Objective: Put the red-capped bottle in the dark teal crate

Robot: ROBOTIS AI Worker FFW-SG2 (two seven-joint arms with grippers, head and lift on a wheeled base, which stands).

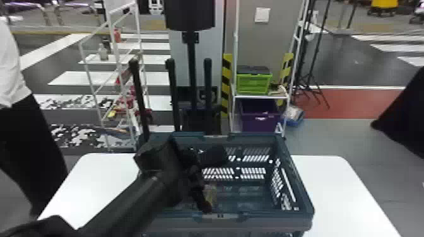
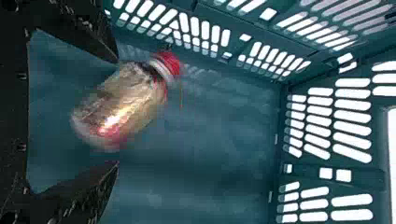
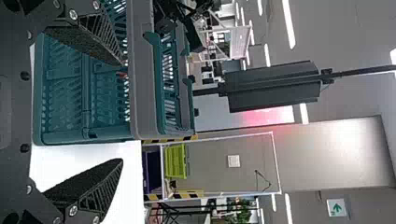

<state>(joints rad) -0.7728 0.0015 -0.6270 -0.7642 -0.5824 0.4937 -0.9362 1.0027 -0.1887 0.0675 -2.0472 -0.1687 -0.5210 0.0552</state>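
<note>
Reaching down into the dark teal crate [image 1: 298, 189] is my left gripper [image 1: 202, 201], with the bottle [image 1: 210, 193] beside it, low inside the crate. In the left wrist view my left gripper [image 2: 116, 112] stands open. The red-capped bottle [image 2: 122, 105] lies aslant between and just past its fingertips, its red cap [image 2: 169, 64] pointing away; whether it rests on the crate floor I cannot tell. My right gripper [image 3: 122, 112] is open with nothing between its fingers, outside the crate [image 3: 86, 134], whose side shows beyond it.
A white table [image 1: 340, 189] carries the crate and extends on both sides of it. Behind are a white wire rack [image 1: 115, 63] at the left, a dark post, and a shelf [image 1: 258, 97] with a green crate [image 1: 254, 84] above a purple bin [image 1: 259, 121].
</note>
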